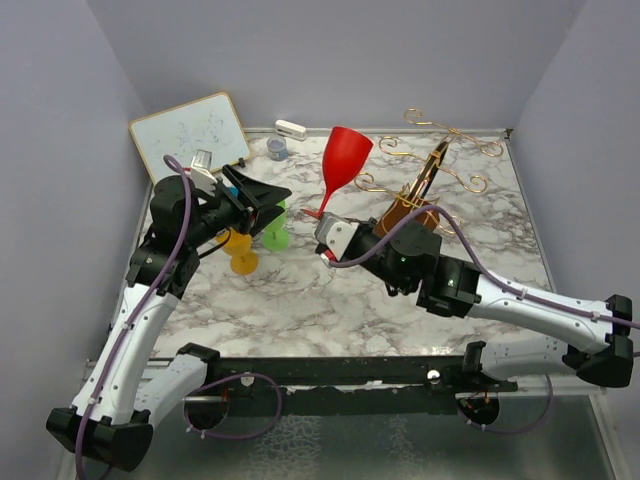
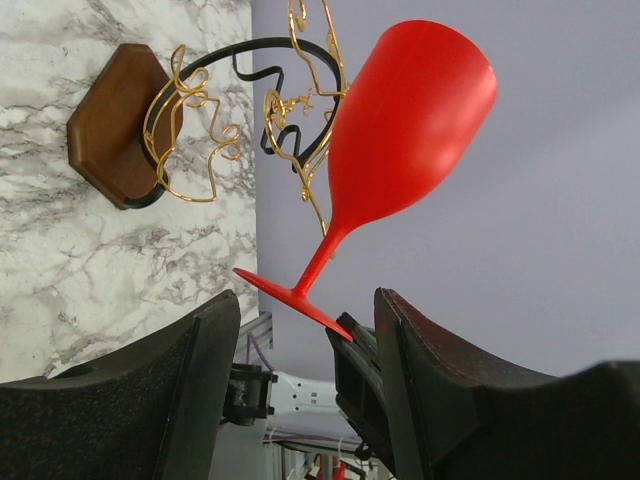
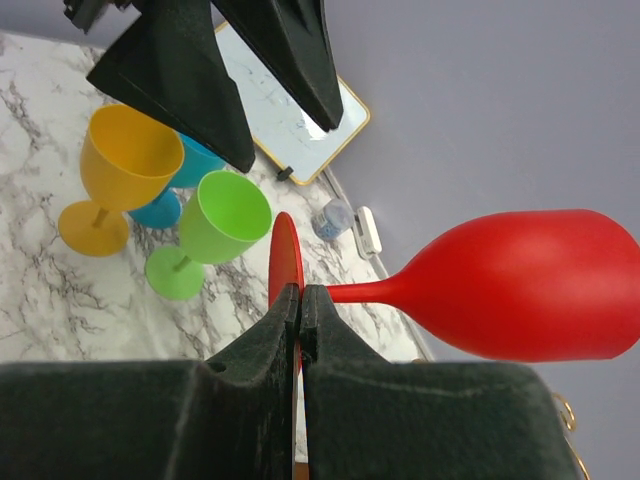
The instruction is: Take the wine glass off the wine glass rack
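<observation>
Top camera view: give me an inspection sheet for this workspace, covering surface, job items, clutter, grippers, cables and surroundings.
Surface: marble-pattern table, no spills seen.
Job's things: red wine glass tilted, not hanging on the wine glass rack to its right.
Clutter: yellow glass, green glass, blue glass, whiteboard leaning at the back.
Grippers: right gripper shut on the red wine glass's foot; left gripper open, holding nothing.
Cables: purple cables run along both arms.
Surroundings: plain grey walls; dark metal frame and patterned floor at the front.
</observation>
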You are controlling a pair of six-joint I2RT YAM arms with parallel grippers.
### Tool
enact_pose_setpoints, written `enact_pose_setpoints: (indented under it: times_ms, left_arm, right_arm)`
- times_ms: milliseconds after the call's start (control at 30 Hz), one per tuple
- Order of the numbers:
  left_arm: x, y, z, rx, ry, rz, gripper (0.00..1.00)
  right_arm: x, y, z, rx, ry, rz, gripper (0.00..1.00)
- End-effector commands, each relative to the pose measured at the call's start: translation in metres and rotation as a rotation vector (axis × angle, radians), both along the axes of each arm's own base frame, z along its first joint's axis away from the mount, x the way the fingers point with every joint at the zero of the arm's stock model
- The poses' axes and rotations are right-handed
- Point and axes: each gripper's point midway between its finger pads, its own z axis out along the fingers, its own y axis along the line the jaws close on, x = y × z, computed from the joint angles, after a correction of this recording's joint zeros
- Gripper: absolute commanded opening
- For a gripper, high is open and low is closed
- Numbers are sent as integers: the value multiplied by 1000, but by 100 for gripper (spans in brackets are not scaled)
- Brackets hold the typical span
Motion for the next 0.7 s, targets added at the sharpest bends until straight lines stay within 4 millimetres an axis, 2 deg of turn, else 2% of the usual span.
enact_pose_setpoints:
  times_ms: [0,200,367,667]
  left_arm:
    - [-9,-4,4,-56,12,-38,59]
    - [-11,-7,-1,-80,32,-60,59]
    - [-14,-9,-2,-90,33,-76,59]
    - [-19,-12,-3,-105,29,-113,59]
  right_arm:
    - [-3,9,13,41,-77,-31,1]
    - [-12,25,10,39,-143,-43,1]
    - [-14,30,12,50,-201,-78,1]
    - [-21,41,2,19,-267,-90,1]
